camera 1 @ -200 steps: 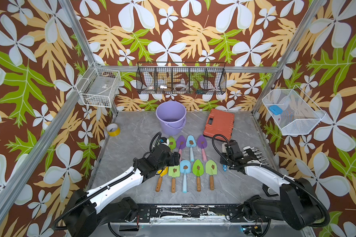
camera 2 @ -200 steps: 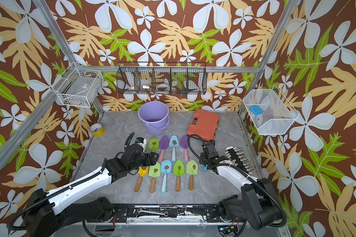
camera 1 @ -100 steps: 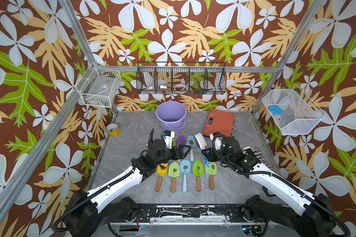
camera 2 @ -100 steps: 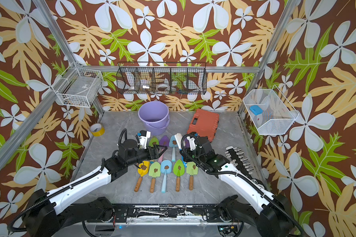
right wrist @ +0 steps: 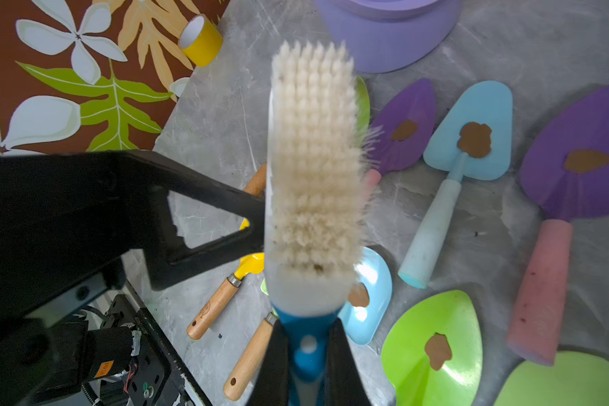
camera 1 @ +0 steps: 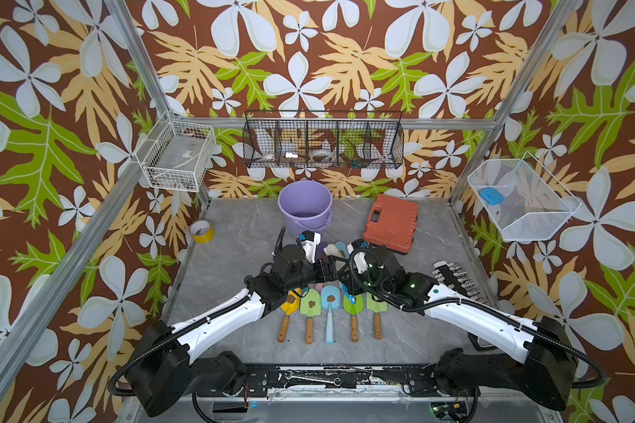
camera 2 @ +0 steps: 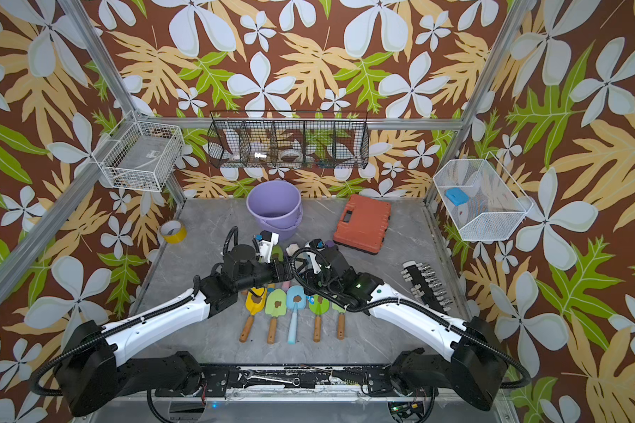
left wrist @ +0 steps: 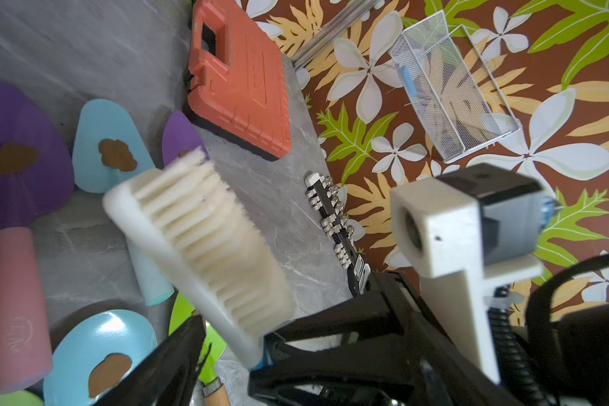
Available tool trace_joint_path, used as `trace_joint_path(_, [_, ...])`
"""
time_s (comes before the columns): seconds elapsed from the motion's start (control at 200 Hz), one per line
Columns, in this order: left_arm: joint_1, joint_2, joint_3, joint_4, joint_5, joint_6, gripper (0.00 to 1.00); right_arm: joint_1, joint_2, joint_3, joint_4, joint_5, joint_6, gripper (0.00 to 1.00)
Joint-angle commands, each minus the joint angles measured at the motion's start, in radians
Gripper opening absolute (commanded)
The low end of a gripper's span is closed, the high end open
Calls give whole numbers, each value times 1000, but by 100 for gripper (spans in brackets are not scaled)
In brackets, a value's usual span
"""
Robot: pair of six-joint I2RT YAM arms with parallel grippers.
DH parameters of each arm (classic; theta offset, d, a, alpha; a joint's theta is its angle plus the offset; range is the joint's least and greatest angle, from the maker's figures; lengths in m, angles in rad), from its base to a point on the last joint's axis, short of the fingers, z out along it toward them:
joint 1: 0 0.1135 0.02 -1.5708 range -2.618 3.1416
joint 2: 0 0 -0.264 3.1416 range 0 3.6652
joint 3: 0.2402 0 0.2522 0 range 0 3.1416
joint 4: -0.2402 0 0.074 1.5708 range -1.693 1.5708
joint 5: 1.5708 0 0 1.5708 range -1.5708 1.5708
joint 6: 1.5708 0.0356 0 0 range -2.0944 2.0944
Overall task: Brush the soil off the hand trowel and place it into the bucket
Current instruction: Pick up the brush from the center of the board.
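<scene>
Right end effector (right wrist: 306, 351) clamps the brush (right wrist: 313, 158) by its blue handle, leaving the bristles free for sweeping soil (right wrist: 474, 140). Left end effector (camera 1: 330, 269): wide, empty, beside the brush head.

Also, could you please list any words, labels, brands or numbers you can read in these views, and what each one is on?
No text can be read for certain.
Orange case: raised lettering on the lid, blurred.
Socket rail: black-and-white label at one end, too small.
Pink trowel handle: faint embossed mark, unreadable.
Wooden trowel handle: small stamp, unreadable.
Orange sticker on a black motor housing: characters blurred.
</scene>
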State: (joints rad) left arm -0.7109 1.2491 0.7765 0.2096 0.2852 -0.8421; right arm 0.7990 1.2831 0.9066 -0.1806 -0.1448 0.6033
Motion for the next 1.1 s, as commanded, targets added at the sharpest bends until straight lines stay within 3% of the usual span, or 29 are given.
trace_joint_path(0.0, [-1,-9,-8,3,-24,-17,90,5,-7,9,16,52,5,0])
trace_joint_path(0.34, [-1,33,-12,58,-34,-74,84,62,-51,2,41,54,-26,0])
trace_joint_path(0.57, [-1,63,5,78,-17,-87,68,88,-41,2,23,103,-25,0])
trace_joint_path(0.996, [2,58,-57,179,24,-143,23,91,-44,-26,59,125,-30,0])
trace_joint_path(1.096, [4,71,-58,198,44,-151,20,91,-52,-36,79,111,-36,5])
